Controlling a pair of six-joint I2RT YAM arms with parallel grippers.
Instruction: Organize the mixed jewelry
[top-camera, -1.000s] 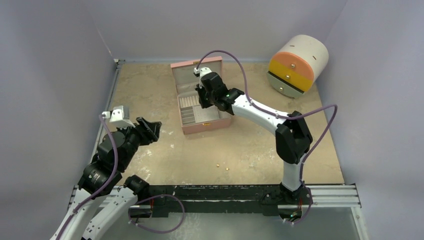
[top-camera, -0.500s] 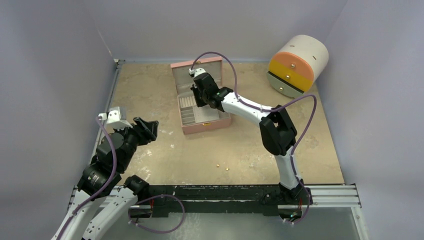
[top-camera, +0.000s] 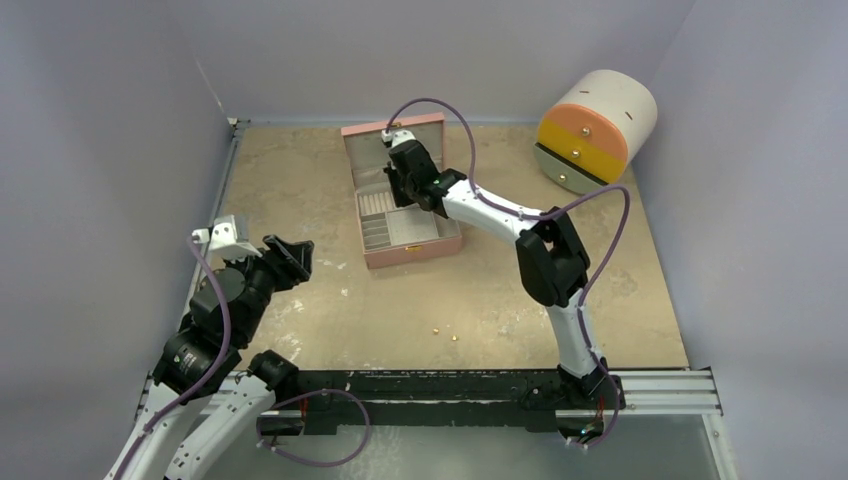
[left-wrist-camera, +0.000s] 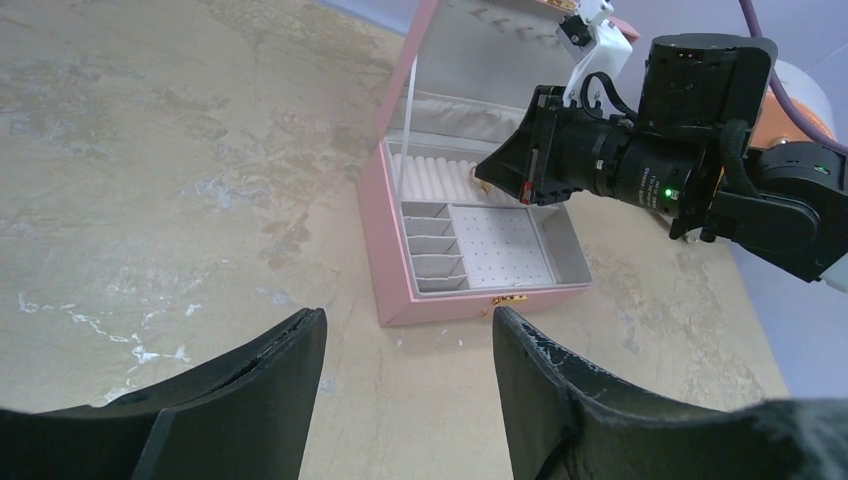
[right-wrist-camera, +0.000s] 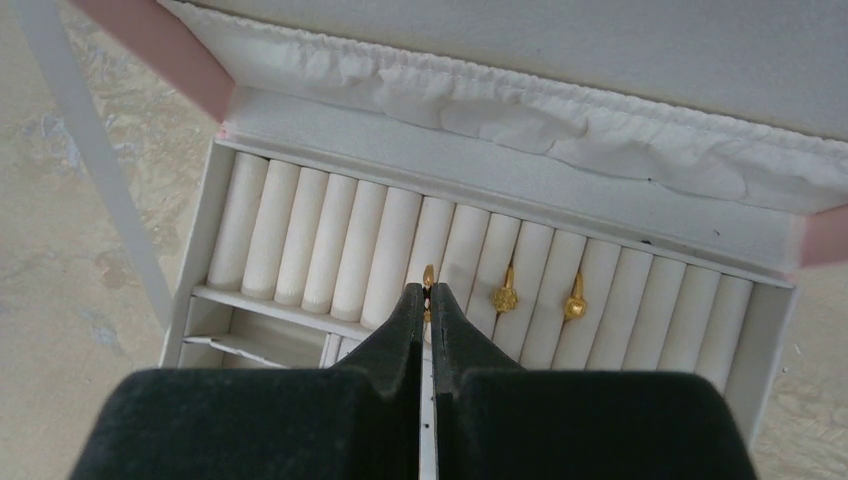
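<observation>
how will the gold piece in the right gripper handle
The gold piece looks like thin metal, so probably stiff and light. Only its tip shows past the shut right gripper, so it may slip or twist out.

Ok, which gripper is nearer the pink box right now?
Right. The right gripper is over the pink box, shut on a gold piece; the left gripper is open, off to its left.
</observation>
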